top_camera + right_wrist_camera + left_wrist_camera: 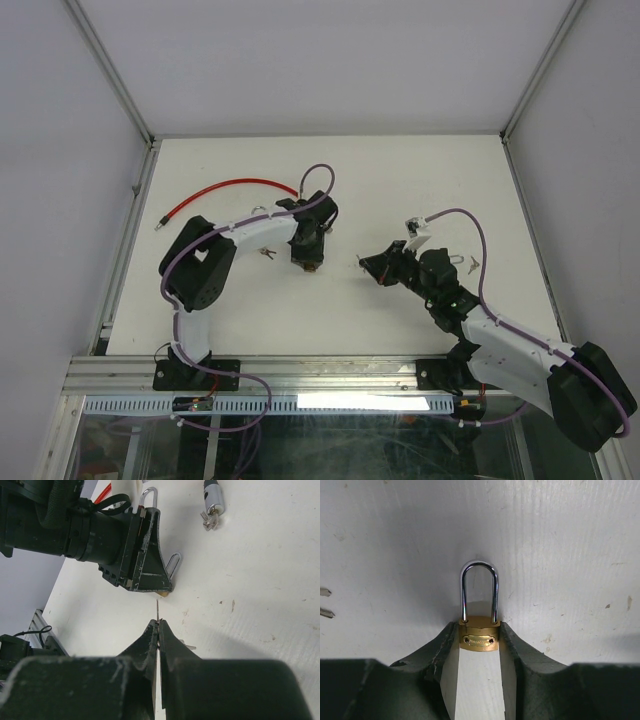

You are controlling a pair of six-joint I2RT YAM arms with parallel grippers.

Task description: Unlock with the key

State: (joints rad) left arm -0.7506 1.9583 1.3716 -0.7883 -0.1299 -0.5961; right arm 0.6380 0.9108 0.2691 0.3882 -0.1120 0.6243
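Left gripper (479, 630) clamps the padlock (479, 640) body. Right gripper (158, 628), pinched shut on the key (157, 611), points its blade to 12 o'clock; padlock just beyond, not touching.

1. You have a white table (330, 320), scuffed and speckled.
2. On its far left curves a red cable (225, 188).
3. Nearer the front lie small keys (266, 252).
4. Near the centre rests the brass padlock (479, 640).

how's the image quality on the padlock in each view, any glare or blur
Left wrist: padlock sharp, bright glint on its shackle, soft shadow behind. Right wrist: near fingers dark and soft, key a thin sliver seen edge-on. Top external: evenly lit, padlock too small to make out under the left gripper.
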